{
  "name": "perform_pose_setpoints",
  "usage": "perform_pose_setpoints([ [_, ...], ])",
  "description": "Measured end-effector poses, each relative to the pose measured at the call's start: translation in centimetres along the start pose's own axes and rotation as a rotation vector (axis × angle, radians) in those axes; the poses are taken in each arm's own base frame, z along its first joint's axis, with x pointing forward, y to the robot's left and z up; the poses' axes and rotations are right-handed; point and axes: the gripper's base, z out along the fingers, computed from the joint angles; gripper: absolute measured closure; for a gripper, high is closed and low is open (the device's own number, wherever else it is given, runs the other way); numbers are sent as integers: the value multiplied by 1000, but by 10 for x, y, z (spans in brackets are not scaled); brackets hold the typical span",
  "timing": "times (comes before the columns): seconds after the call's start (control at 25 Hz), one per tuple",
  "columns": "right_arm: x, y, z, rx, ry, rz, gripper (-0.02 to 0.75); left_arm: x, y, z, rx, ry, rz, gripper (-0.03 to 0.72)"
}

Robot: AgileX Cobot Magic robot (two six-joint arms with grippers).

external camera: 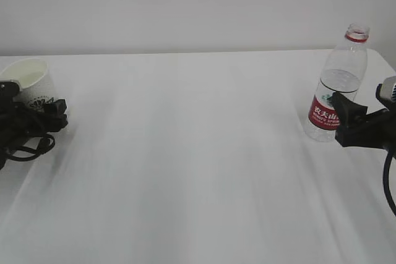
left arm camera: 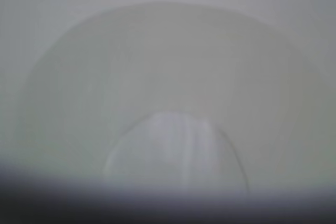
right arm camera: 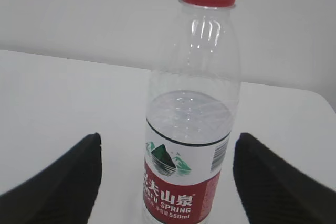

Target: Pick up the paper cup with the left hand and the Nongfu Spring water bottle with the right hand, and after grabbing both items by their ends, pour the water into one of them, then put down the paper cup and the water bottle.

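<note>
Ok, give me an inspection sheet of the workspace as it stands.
Surface: white table, bare in the middle.
Cup: paper cup at far left, tilted toward the left arm, mouth open; left wrist view is filled by its blurred inside, contents unclear.
Bottle: water bottle at far right, upright on the table, uncapped, water up to just above the label.
Clutter: nothing seen.
Left gripper: at the cup's lower side; grip cannot be judged.
Right gripper: open, fingers either side of the bottle's label, gaps showing.
Cables: black loops by the left arm and right arm.
Surroundings: plain white wall.
</note>
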Motion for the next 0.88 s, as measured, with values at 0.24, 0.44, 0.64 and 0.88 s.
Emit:
perform_pose_setpoints([
  [0.24,0,0,0,-1,0,-1,145,-3,-1,1,8,-22,1,31],
  [0.44,0,0,0,-1,0,-1,145,-3,-1,1,10,-23,2,17],
  [0.64,0,0,0,-2,0,-1,145,-3,-1,1,10,-23,2,16],
  [0.88,0,0,0,-2,0,-1,145,-3,-1,1,14,-23,3,15],
])
